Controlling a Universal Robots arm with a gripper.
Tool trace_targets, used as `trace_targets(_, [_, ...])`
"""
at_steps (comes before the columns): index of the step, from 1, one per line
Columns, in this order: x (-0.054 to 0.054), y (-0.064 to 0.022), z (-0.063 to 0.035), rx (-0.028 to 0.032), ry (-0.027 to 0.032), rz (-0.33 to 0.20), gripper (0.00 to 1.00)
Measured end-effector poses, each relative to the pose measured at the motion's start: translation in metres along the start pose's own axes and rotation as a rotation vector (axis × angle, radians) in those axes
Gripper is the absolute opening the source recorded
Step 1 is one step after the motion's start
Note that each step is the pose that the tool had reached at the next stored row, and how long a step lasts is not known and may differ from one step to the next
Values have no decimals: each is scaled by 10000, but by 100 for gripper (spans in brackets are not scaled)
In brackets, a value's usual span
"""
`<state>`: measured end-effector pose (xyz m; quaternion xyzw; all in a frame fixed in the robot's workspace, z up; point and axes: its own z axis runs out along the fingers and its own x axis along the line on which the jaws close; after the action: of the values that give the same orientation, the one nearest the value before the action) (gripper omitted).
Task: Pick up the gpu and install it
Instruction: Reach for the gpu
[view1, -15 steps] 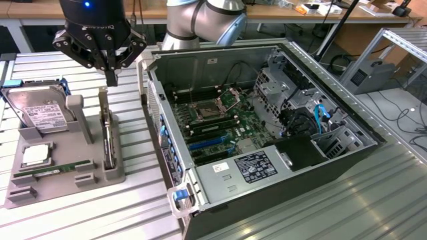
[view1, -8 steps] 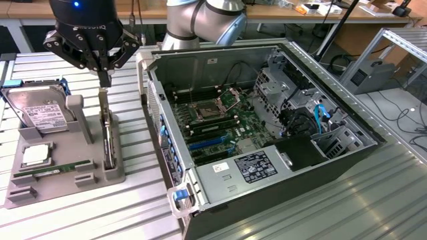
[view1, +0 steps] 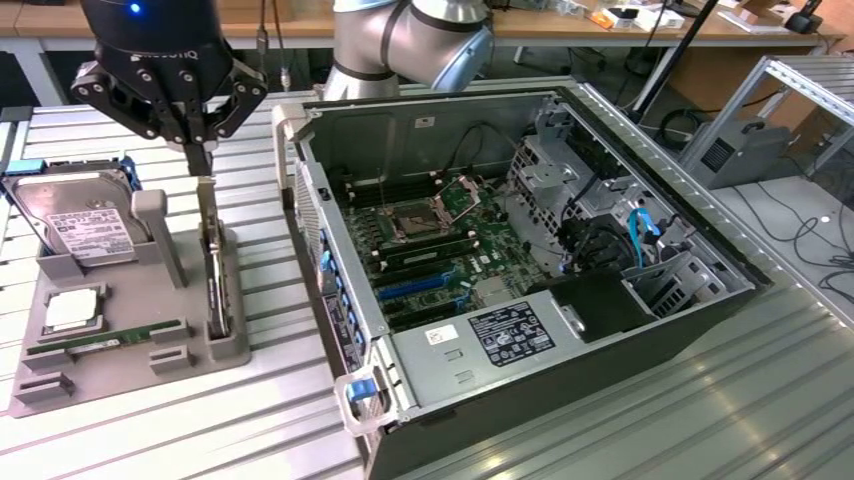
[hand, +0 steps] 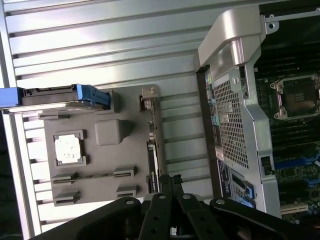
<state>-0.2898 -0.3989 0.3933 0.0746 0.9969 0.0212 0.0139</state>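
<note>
The gpu (view1: 214, 260) stands on edge in a slot of the grey holder (view1: 120, 375), a thin card with its silver bracket end uppermost. My gripper (view1: 198, 165) hangs just above that upper end, fingers pressed together and pointing down, with nothing between them. In the wrist view the gpu (hand: 152, 150) appears edge-on along the holder (hand: 100, 165), and my gripper (hand: 171, 179) sits close beside one end of the card. The open computer case (view1: 534, 250) lies to the exterior view's right, its motherboard (view1: 441, 240) and blue slots (view1: 414, 285) exposed.
A silver hard drive (view1: 80, 225) with blue side rails leans in the holder's far end. A processor (view1: 74, 310) and a RAM stick (view1: 114, 338) lie in the holder too. The case's rear wall (hand: 240, 100) rises close beside the holder. Everything rests on a ribbed metal table (view1: 267, 400).
</note>
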Motion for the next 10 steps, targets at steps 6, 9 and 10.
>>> trace_targets(6, [78, -12, -2, -1, 0, 0, 11])
trace_targets(9, [110, -16, -3, 0, 0, 0, 11])
trace_targets(10, [124, -18, -4, 0, 0, 0, 11])
